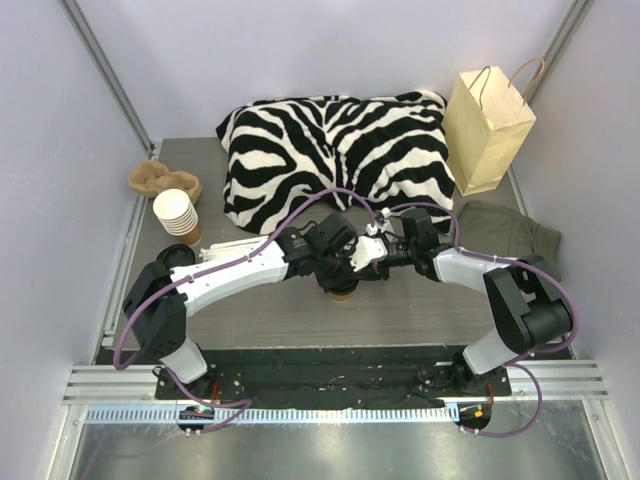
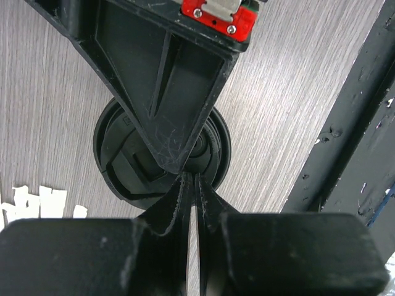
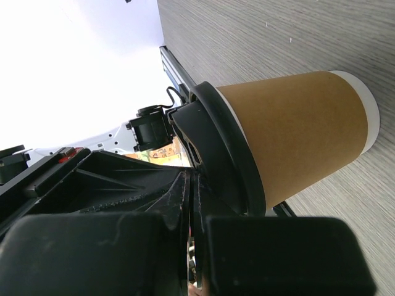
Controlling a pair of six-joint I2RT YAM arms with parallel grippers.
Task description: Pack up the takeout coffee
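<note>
The takeout coffee [image 1: 342, 293], a brown kraft cup [image 3: 296, 135] with a black lid [image 3: 222, 154], stands upright on the table's near middle, mostly hidden under both grippers in the top view. My left gripper [image 1: 338, 272] is above it, jaws shut and empty. In the left wrist view its tips [image 2: 191, 176] sit over the lid [image 2: 123, 166]. My right gripper [image 1: 372, 262] comes in from the right, also shut and empty. Its tips [image 3: 191, 176] rest against the lid's top, and its finger [image 2: 173, 92] crosses the lid in the left wrist view.
A kraft paper bag [image 1: 487, 130] stands at the back right beside a zebra-striped cushion [image 1: 335, 150]. A stack of lidless cups [image 1: 178, 215], a loose black lid [image 1: 178, 257] and a brown cup carrier are at the left. A green cloth [image 1: 510, 235] lies at the right.
</note>
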